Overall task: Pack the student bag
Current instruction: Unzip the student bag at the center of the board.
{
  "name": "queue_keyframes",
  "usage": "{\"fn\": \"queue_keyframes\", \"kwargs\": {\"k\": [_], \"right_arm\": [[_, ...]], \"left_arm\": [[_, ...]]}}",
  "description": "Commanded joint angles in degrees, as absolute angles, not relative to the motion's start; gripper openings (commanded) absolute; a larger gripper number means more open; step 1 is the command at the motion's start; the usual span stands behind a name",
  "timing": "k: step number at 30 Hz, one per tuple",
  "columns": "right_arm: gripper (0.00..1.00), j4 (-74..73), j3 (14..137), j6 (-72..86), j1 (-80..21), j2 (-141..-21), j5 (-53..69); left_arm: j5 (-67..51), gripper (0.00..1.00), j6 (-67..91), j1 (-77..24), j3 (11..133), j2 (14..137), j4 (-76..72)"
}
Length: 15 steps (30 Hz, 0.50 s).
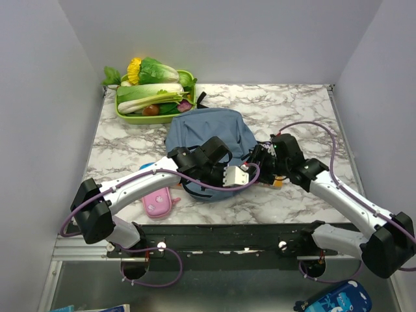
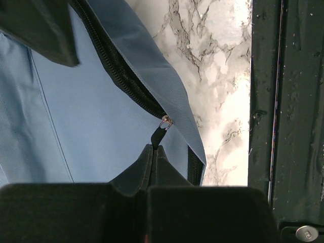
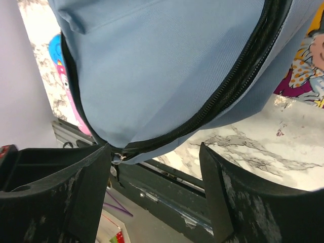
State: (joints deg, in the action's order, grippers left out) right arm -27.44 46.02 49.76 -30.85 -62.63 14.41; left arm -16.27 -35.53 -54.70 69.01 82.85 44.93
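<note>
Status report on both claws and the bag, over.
Left claw shut on zipper pull. Right claw open, astride student bag at its zipper edge. No obstruction seen.

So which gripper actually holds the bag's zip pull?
The left gripper: its jaws are shut on the black pull of the bag. The right gripper has open jaws around the bag's edge.

The student bag [image 1: 208, 127] was matt, finely woven blue cloth. Just ahead of the left tool [image 2: 150, 174], its zip [image 2: 126, 86] showed dull black teeth, a small shiny metal ring [image 2: 165, 122] and a black webbing pull tab [image 2: 158, 135]. The right tool [image 3: 154, 152] had hard, matt black fingers [image 3: 228, 202], scuffed grey. Right of the left tool, the counter [image 2: 217, 76] looked smooth and marble-patterned, and the rail [image 2: 288, 101] was dark and scratched.
</note>
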Motion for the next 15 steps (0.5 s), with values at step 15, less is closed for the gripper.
{"fn": "queue_keyframes", "kwargs": {"k": [15], "right_arm": [[0.46,-14.2,42.9,58.1,-34.8,-72.9,12.6]], "left_arm": [[-17.0,0.0,-35.4,-54.4,71.3,82.4,45.7]]}}
